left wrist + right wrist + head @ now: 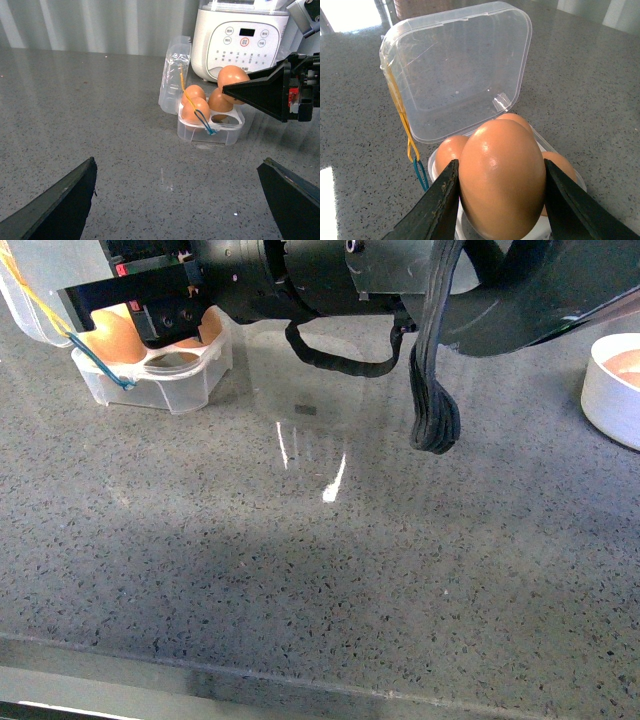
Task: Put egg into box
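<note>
Speckled grey desk carries the open-lidded box, just above which the right gripper is clamped on the egg, while the left gripper gapes wide apart.

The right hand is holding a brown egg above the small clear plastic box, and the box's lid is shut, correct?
Not quite: the clear hinged lid stands open, as the right wrist view shows. The right hand does hold the smooth brown egg above the clear plastic four-cup box.
</note>
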